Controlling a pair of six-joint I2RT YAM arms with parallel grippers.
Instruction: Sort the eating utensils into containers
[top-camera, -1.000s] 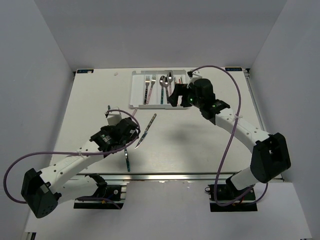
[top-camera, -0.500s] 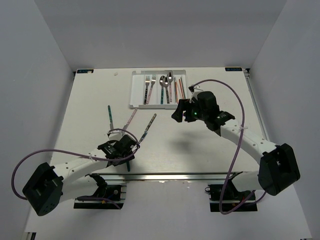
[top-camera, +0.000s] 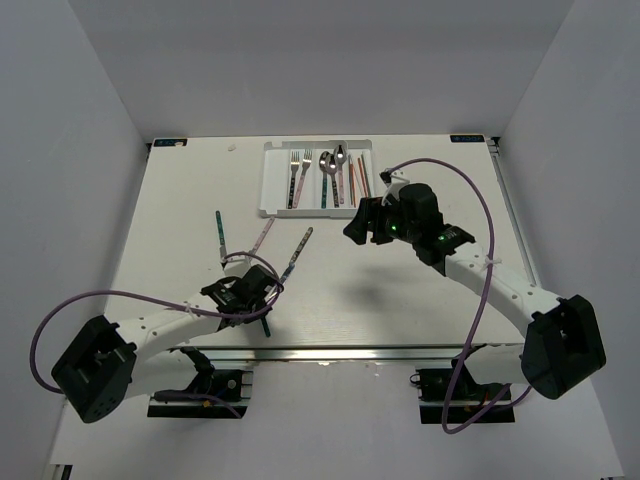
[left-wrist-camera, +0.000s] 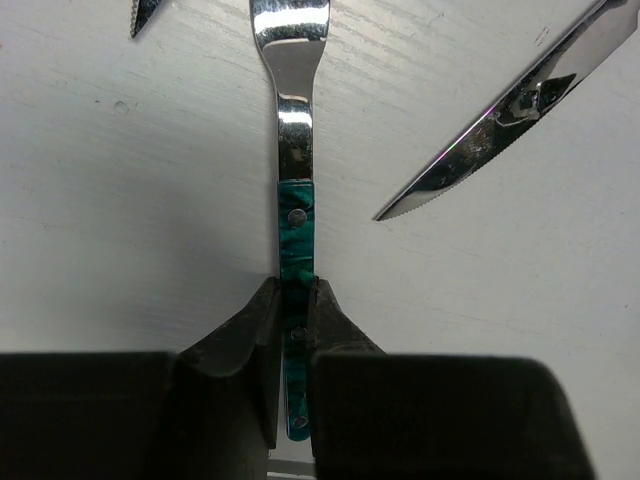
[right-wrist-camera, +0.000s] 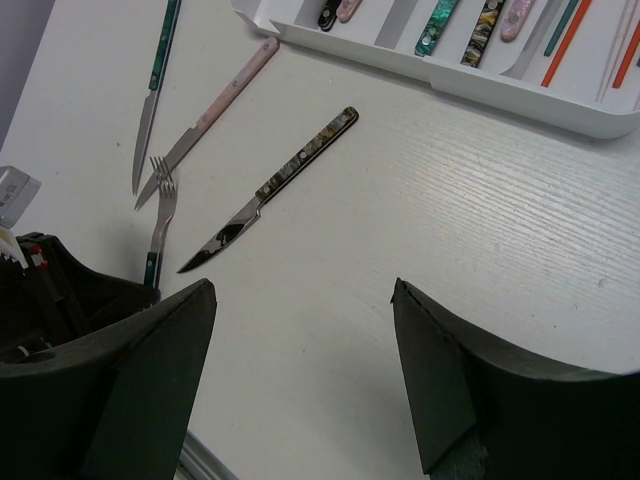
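My left jaws are pinching the teal-handled fork (left-wrist-camera: 296, 215) by the back part of its handle, one on each side. The fork lies flat on the surface (top-camera: 400, 300), close to the near edge, with its prongs pointing away from me. I think I hold it by the handle because that part is thicker and less slippery than the shiny neck (and it leaves the long end free to slide into a slot).

Just beside the fork, not touching it, is a knife with a dark speckled handle (right-wrist-camera: 300, 170). I should lift straight up so I do not bump it. The pink-handled knife's blade crosses the fork's prongs, and the green-handled knife (right-wrist-camera: 160, 60) lies further off.

My right jaws are spread wide with nothing in them. They hang above the surface, just in front of the white tray (right-wrist-camera: 450, 75). The tray sits at the far side, with forks (top-camera: 294, 180), spoons (top-camera: 330, 165) and chopsticks (top-camera: 358, 180) lined up in its long slots. I guess my fork belongs beside those forks.
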